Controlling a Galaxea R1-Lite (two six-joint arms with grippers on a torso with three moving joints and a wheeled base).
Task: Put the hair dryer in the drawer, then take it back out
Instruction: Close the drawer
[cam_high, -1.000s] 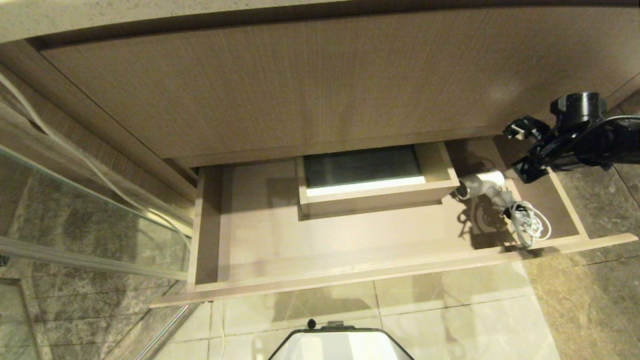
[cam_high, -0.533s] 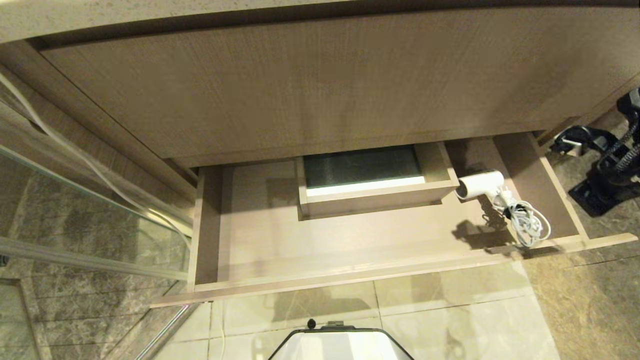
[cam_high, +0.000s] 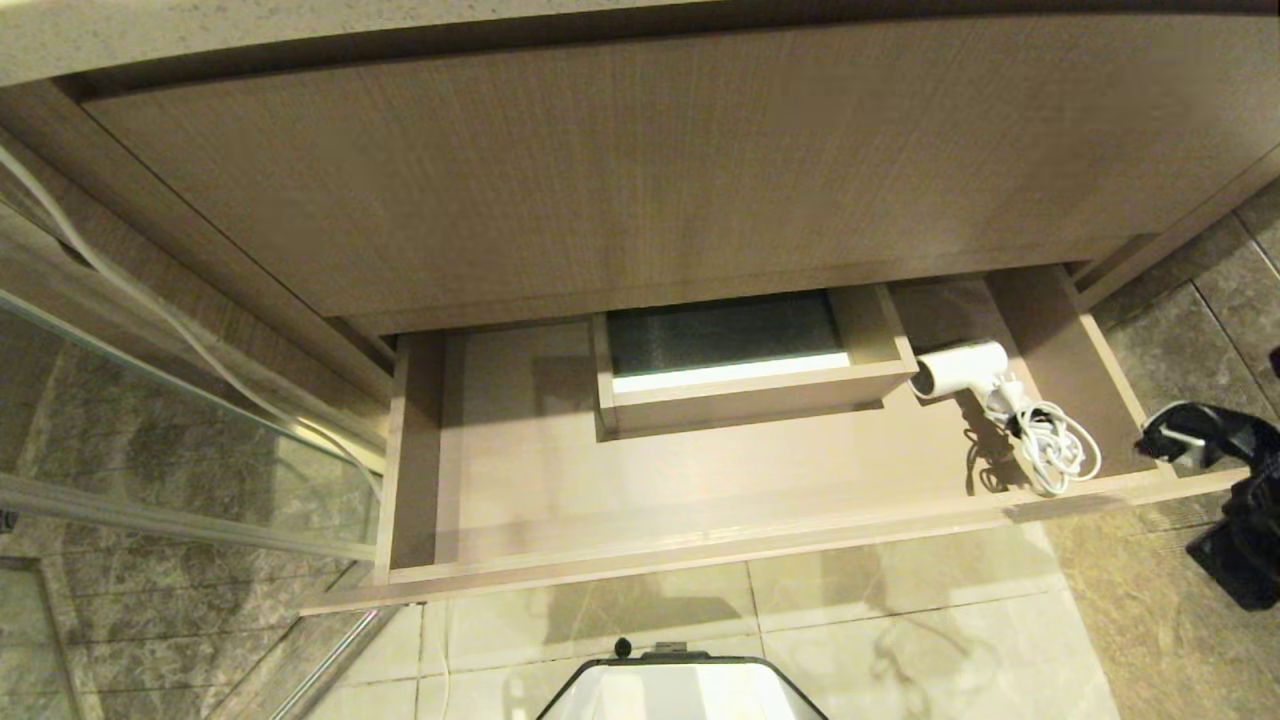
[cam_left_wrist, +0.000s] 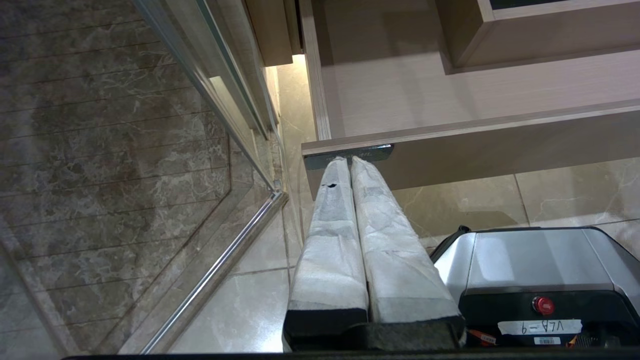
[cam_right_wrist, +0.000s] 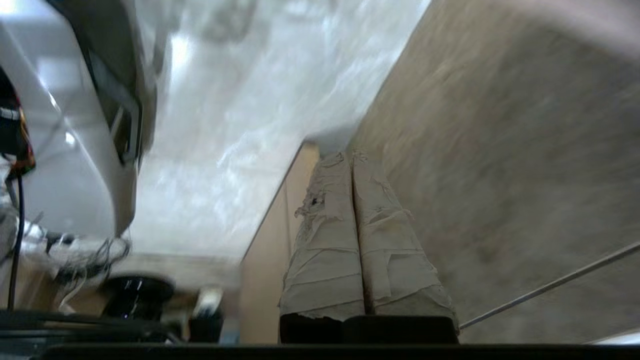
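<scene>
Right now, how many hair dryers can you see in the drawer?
1. The hair dryer lies at the right end of the open drawer, beside the boxed cut-out, with its coiled cord near the front. The cabinet front hides the drawer's back part.

- The right end effector (cam_right_wrist: 352, 157) has its two padded fingers (cam_right_wrist: 325, 235) pressed flat together, holding nothing.
- The right arm (cam_high: 1235, 500) sits low at the right edge.
- The left end effector (cam_left_wrist: 350, 161) is also pressed together, empty.
</scene>
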